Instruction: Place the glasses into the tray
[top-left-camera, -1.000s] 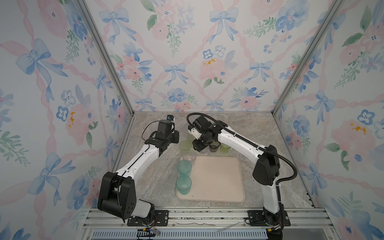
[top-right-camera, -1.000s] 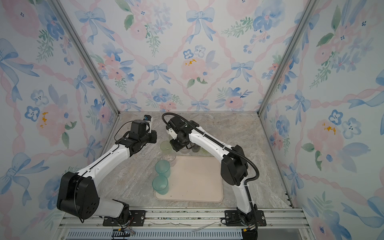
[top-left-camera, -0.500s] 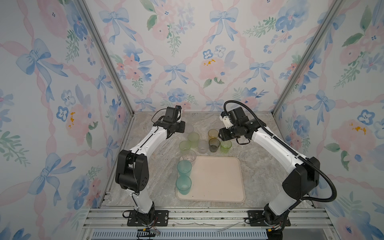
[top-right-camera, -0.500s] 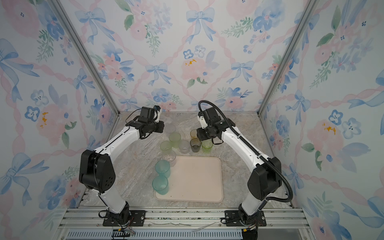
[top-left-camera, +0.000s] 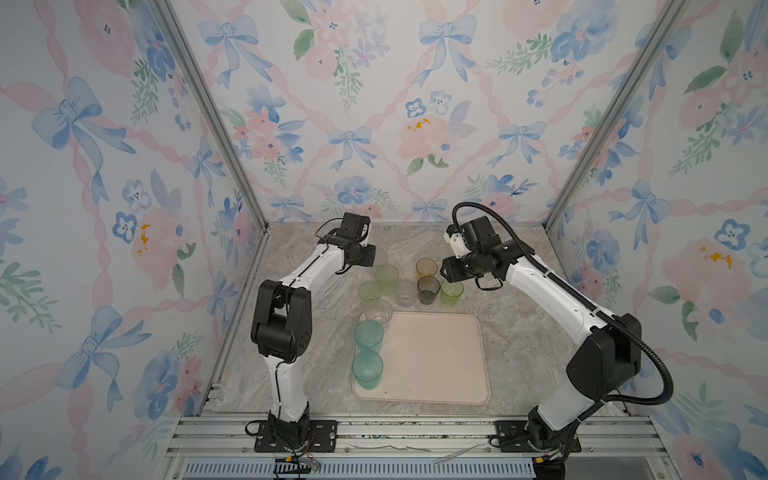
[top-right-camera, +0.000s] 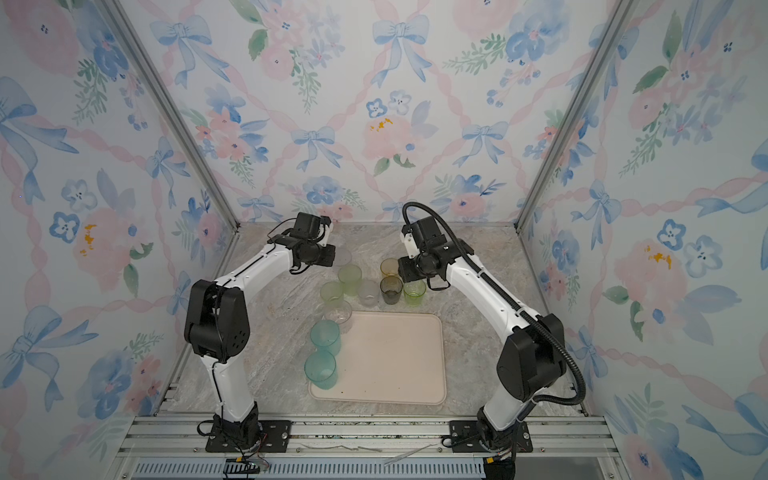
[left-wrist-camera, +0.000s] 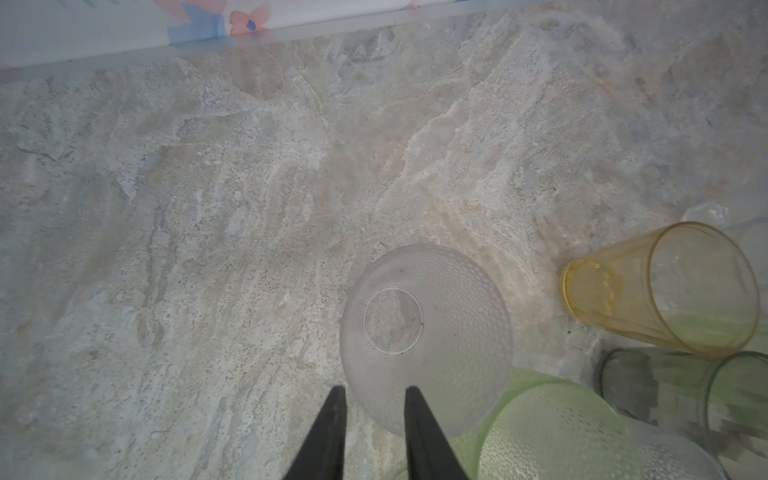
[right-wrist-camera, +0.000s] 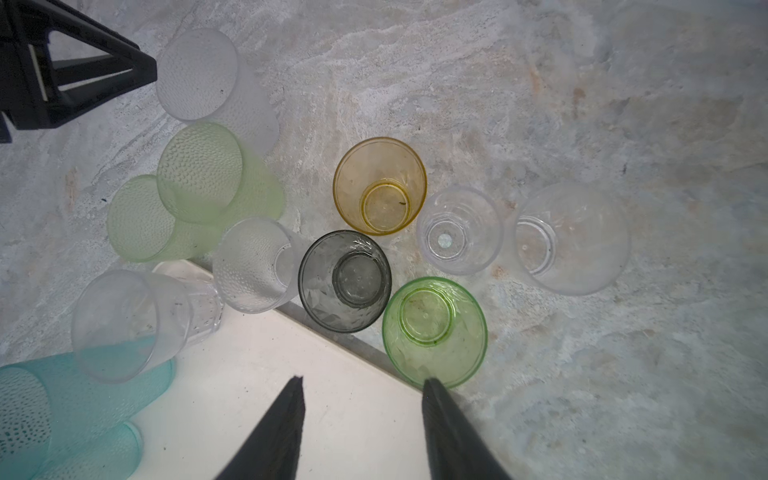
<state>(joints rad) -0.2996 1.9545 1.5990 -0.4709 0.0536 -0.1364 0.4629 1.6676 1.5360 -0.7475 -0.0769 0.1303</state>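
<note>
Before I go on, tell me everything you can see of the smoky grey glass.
The smoky grey glass is a small translucent tumbler with faceted walls, its round base visible through the open mouth. It stands upright and empty on the marbled tabletop, just beyond the far rim of the tray, between a frosted clear tumbler and a bright green tumbler. Whether they touch is unclear. Nothing grips it.

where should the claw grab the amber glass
Probably pinch its wall at the rim, coming straight down. The amber glass stands upright with its mouth open, and the grey glass sits close beside it, crowding a side approach.
</note>
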